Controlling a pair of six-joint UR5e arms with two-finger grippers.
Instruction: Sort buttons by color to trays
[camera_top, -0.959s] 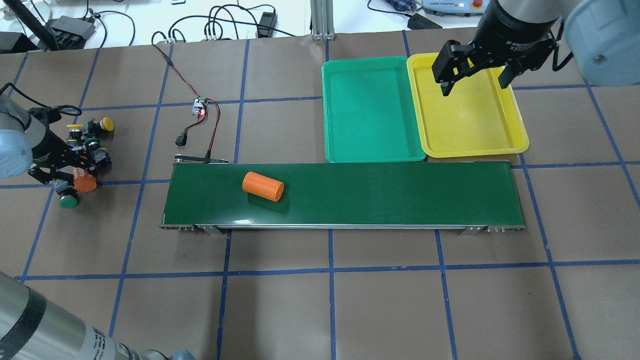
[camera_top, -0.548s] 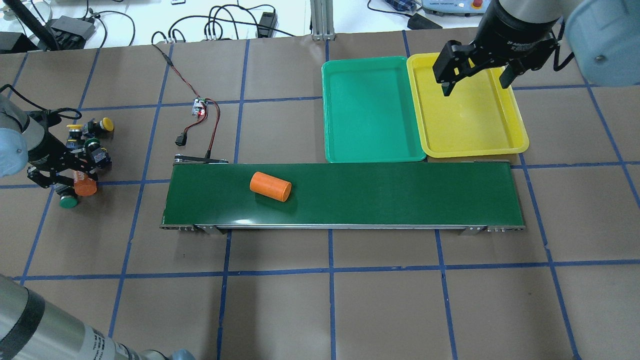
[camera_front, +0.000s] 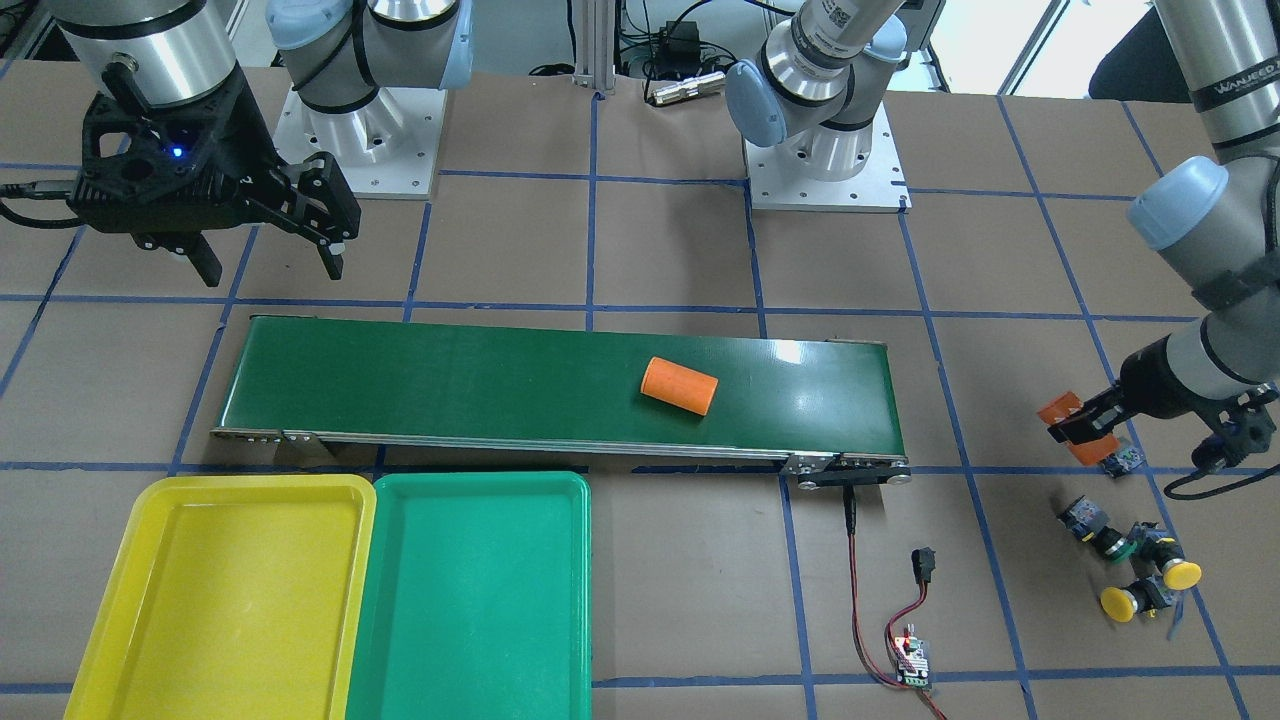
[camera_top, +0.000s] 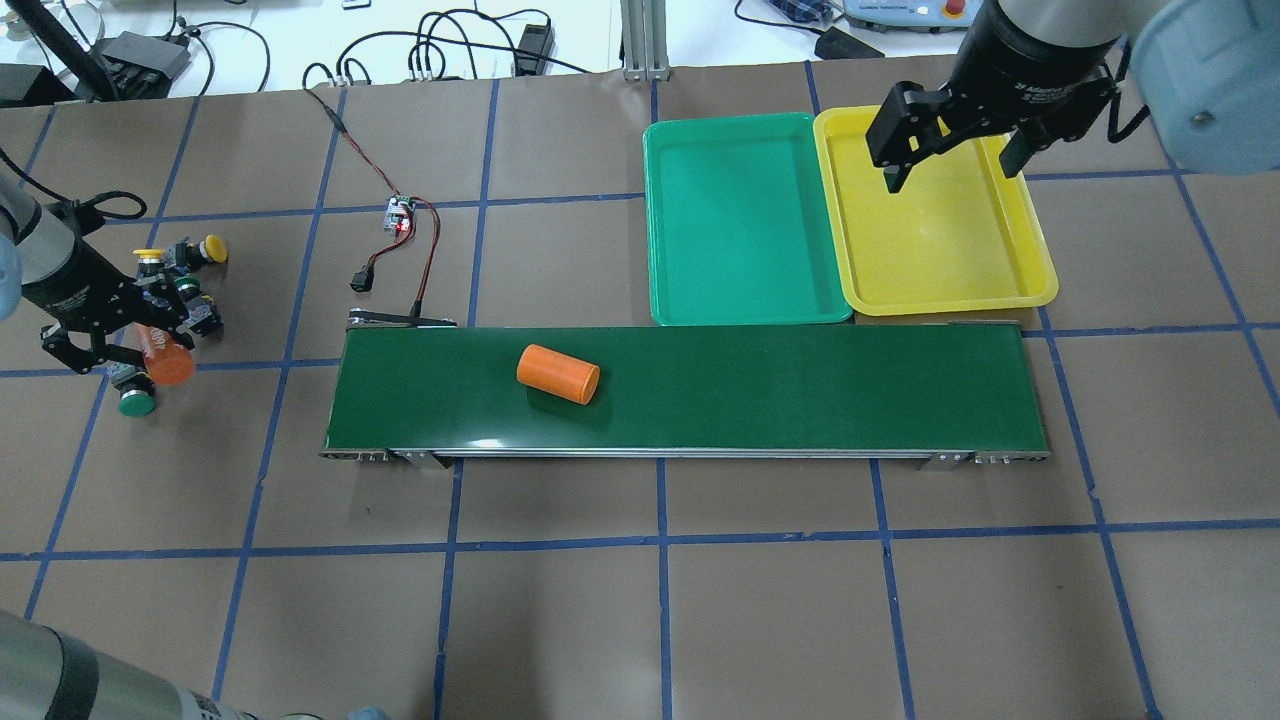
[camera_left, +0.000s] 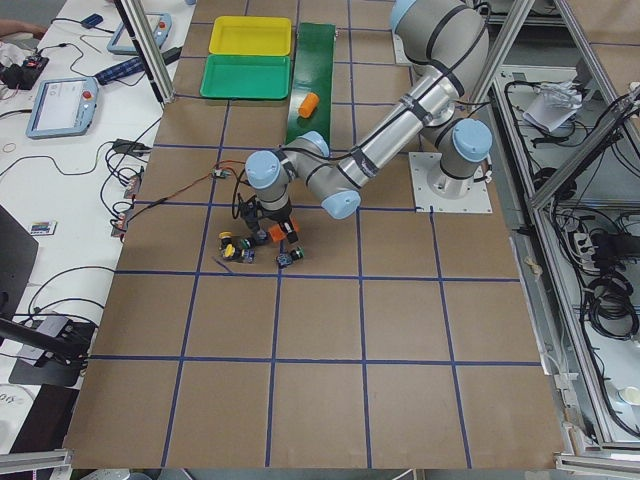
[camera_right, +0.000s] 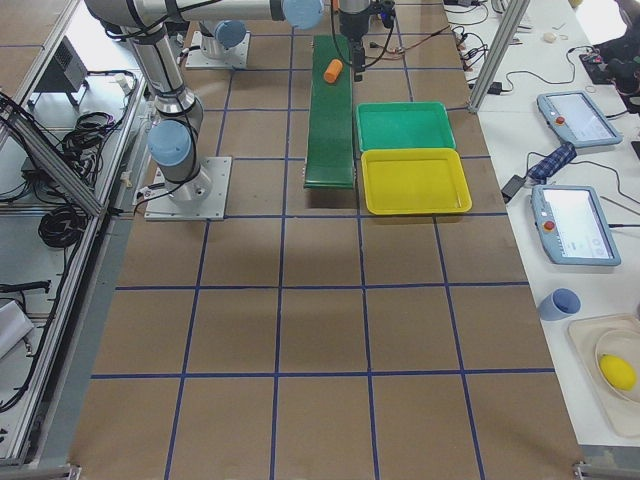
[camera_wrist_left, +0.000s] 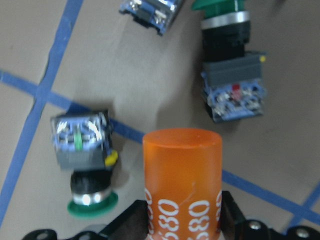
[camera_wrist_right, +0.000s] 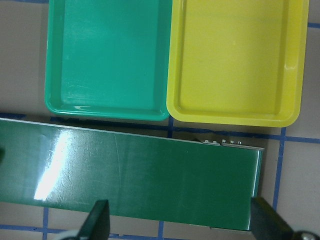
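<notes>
**Buttons (camera_top: 185, 288) lie past the conveyor belt's (camera_top: 800, 390) left end; left gripper (camera_front: 1083, 428) clamps an orange cylinder (camera_wrist_left: 182, 170)**

The buttons lie in a loose cluster on the brown table (camera_top: 660, 620), well beyond the belt's left end and in neither tray. Two have yellow caps (camera_top: 211, 247) and lie on the cluster's far side from the robot. At least two have green caps. One green-capped button (camera_top: 137, 403) lies at the cluster's near edge, just beside the left gripper. The left wrist view shows another green-capped one (camera_wrist_left: 225, 35) lying with its grey contact block towards the camera.

The left gripper hangs over this cluster with its jaws closed on the orange cylinder, which bears white digits "680". The cylinder is clear of the table.

A second orange cylinder (camera_top: 558, 373) lies on its side on the belt, in the belt's left half.

The green tray (camera_top: 745, 312) and the yellow tray (camera_top: 950, 300) sit side by side, rims touching, against the belt's far long edge at its right end. The green one is nearer the belt's middle.

The right gripper (camera_top: 950, 162) hangs in the air near the belt's right end, jaws spread wide with nothing between them. Its wrist camera looks down on that end of the belt and on both trays.

A small circuit board (camera_top: 400, 213) with red and black wires lies on the table off the belt's far left corner.
</notes>
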